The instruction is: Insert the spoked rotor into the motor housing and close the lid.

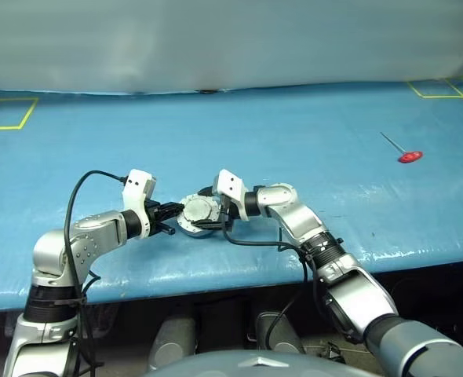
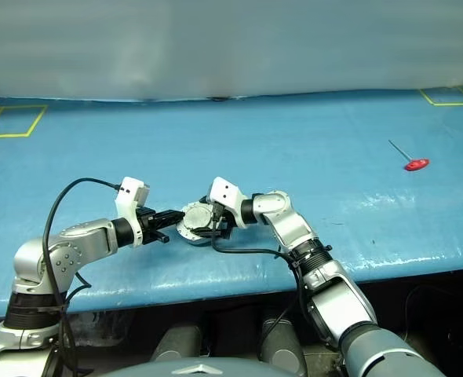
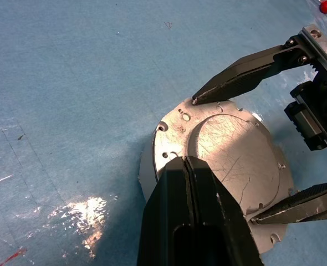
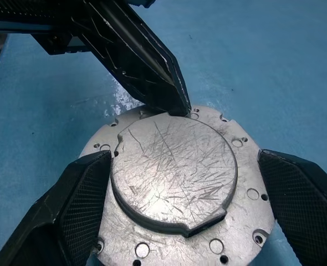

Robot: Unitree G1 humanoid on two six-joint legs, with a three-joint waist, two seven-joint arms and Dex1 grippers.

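Lying closed on the motor housing, the lid shows its plain grey outer face upward toward the head camera, tilted slightly toward the robot. The assembly is round, so no long axis can be told. It sits near the front edge of the blue desk, between the two pincers.

Left pincer: fingers pressed together, nothing between them. The joined tips rest on the lid's flat outer flange, at the step where the raised centre begins. It reaches in from the robot's left, angled downward.

Right pincer: fingers spread wide, one on each side of the lid. In the right wrist view each ribbed pad lies against or just beside the rim; contact cannot be confirmed. It reaches in from the robot's right, pointing left.

Lid appearance: scratched grey metal, a raised centre disc with small notches in its edge, and a surrounding flange pierced by small round holes and edge notches. Of the housing, a grey side wall shows below the lid's rim in the left wrist view.

Well apart to the right on the desk lies a thin metal tool with a red handle. Yellow tape outlines mark the far corners.
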